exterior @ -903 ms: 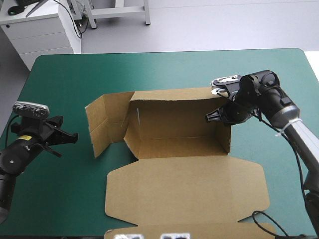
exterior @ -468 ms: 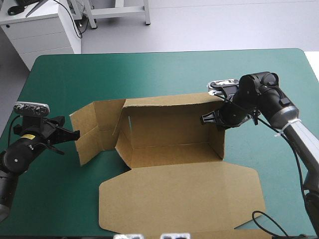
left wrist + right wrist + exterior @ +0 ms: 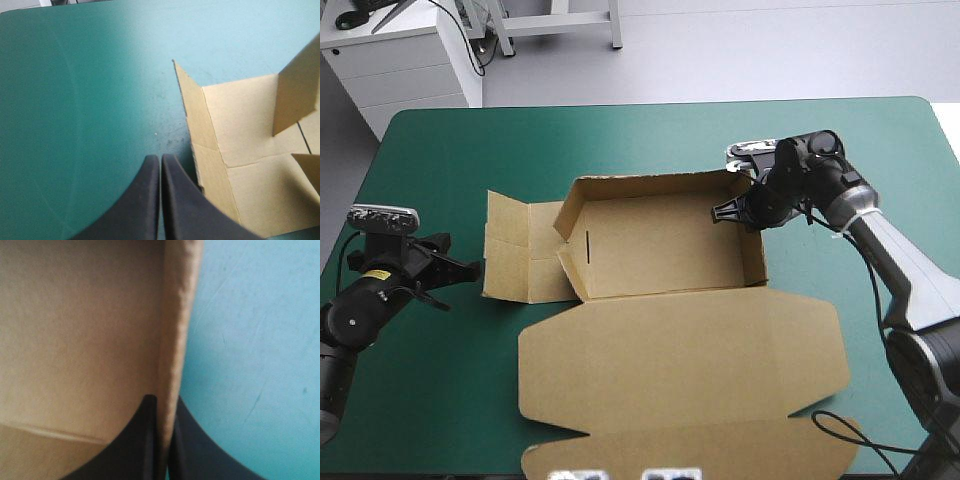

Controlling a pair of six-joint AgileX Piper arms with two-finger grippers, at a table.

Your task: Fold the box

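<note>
At the box's [image 3: 660,255] far right corner, the right gripper [image 3: 722,214] is clamped on the right end wall [image 3: 753,245]. Its black fingers [image 3: 145,440] all but meet, and the brown board's top edge stands between them. That wall is upright, as is the back wall.

Across the table, the left gripper [image 3: 472,268] is pressed closed into one pointed arch, holding nothing, and sits well above the teal-green cover [image 3: 440,150]. The left end flap's outer part stands up from the cover just ahead of its tips. Whether they touch its outer edge I cannot tell.

The box sits mid-table with its long axis running left to right. Its lid [image 3: 680,370] is spread flat toward the near edge. The open work is at the left end — the flap there lies to the right of the left gripper, well apart from the right one. So the left arm looks the better placed to raise it, probably while the right hand steadies the tray.
</note>
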